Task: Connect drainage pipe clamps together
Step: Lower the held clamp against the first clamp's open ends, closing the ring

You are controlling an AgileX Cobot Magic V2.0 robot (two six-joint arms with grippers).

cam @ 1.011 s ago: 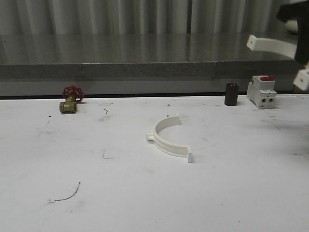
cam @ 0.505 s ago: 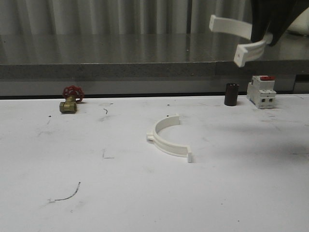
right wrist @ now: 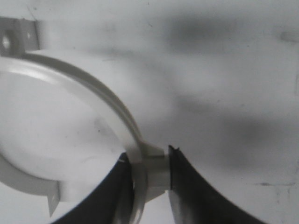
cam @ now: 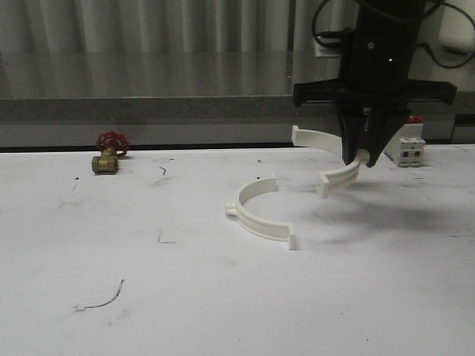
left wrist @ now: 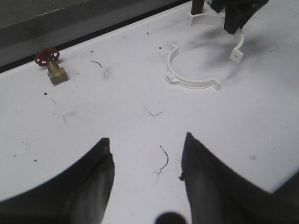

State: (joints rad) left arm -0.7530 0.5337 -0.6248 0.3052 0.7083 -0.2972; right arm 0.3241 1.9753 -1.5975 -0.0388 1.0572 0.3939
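One off-white half-ring clamp (cam: pixel 256 212) lies flat on the white table, its open side facing the back right; the left wrist view has it as well (left wrist: pixel 192 82). My right gripper (cam: pixel 364 153) is shut on the middle of the other clamp (cam: pixel 338 176), holding it just above the table to the right of the lying one, the two open sides facing each other. In the right wrist view the held clamp (right wrist: pixel 93 88) arcs away from the gripper (right wrist: pixel 149 165), and an end of the lying clamp (right wrist: pixel 28 184) shows below it. My left gripper (left wrist: pixel 147 149) hangs open over bare table.
A brass valve with a red handwheel (cam: pixel 109 153) sits at the back left of the table. The white-and-red breaker (cam: pixel 410 148) stands at the back right, partly behind my right arm. A grey ledge (cam: pixel 148 107) runs along the back.
My right arm has come down and to the left from the upper right with the clamp in it, and is still moving down toward the lying clamp. The lying clamp has not moved.
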